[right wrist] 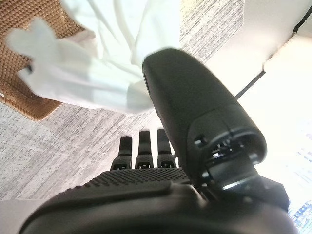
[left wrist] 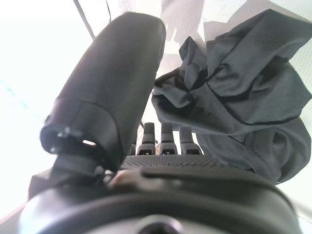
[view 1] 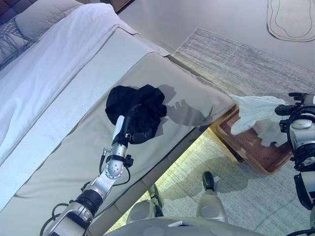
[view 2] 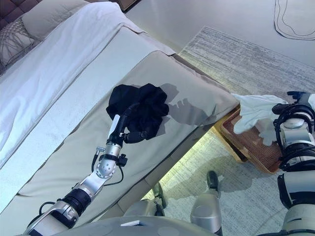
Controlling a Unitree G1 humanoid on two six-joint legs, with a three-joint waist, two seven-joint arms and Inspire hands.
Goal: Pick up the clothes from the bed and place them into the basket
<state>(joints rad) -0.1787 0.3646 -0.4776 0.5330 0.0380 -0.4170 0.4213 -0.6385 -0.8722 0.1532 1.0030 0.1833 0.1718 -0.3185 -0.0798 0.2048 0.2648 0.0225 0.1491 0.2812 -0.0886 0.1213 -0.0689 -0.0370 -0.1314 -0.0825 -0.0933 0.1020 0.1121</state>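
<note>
A black garment (view 1: 145,101) lies bunched on the beige bed cover (view 1: 64,162) near the bed's foot corner. My left hand (view 1: 129,125) rests on its near side, thumb and fingers spread open; the left wrist view shows the dark cloth (left wrist: 243,97) beside my thumb (left wrist: 112,97). My right hand (view 1: 290,109) is opening on a white garment (view 1: 256,113) that hangs over the brown wicker basket (view 1: 268,169) on the floor beside the bed. In the right wrist view the white cloth (right wrist: 87,73) hangs from under my thumb (right wrist: 195,97) above the basket (right wrist: 19,97).
The bed has a white sheet (view 1: 44,78) and pillows (view 1: 42,17) at the far left. A grey rug (view 1: 246,64) covers the floor by the bed's foot. A pale mat (view 1: 290,19) lies at the far right.
</note>
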